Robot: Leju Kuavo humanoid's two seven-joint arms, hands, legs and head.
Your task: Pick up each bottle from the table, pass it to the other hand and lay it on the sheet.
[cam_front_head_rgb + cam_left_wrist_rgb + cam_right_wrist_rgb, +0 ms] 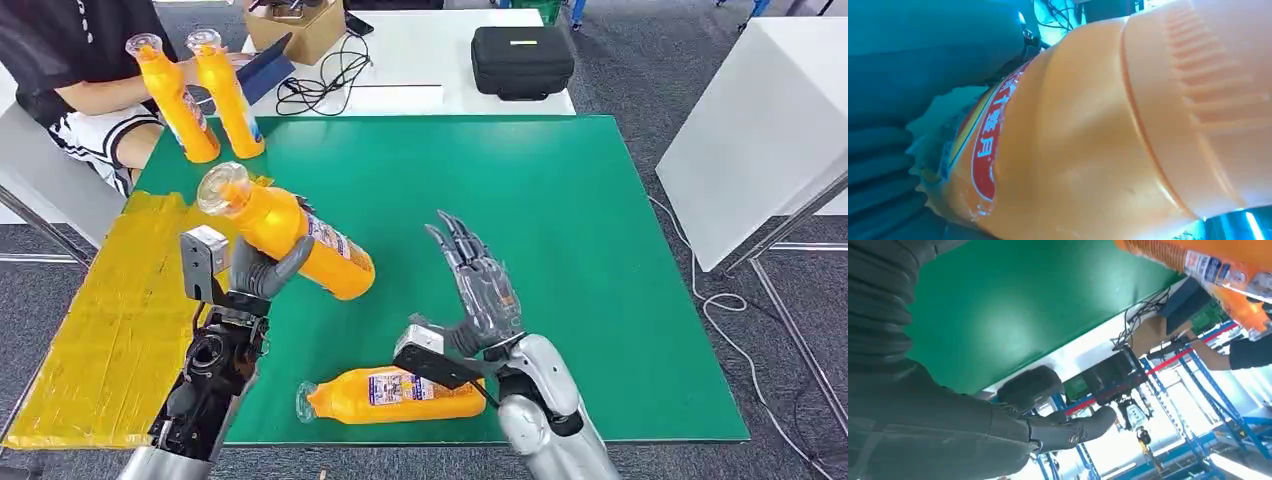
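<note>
My left hand (262, 268) grips an orange bottle (285, 230) and holds it tilted above the green table (560, 210), cap end toward the yellow sheet (110, 310). Up close in the left wrist view the same bottle (1088, 130) shows its red label. My right hand (478, 290) is raised just right of it, fingers spread and holding nothing; its thumb (1073, 427) shows in the right wrist view. A second orange bottle (395, 393) lies on its side near the table's front edge, under my right wrist. Two more bottles (205, 95) stand at the far left corner.
A person (80, 80) sits behind the far left corner, close to the standing bottles. Beyond the green table a white table (440, 45) carries a black case (522, 60), cables and a cardboard box (300, 30). A white cabinet (760, 130) stands to the right.
</note>
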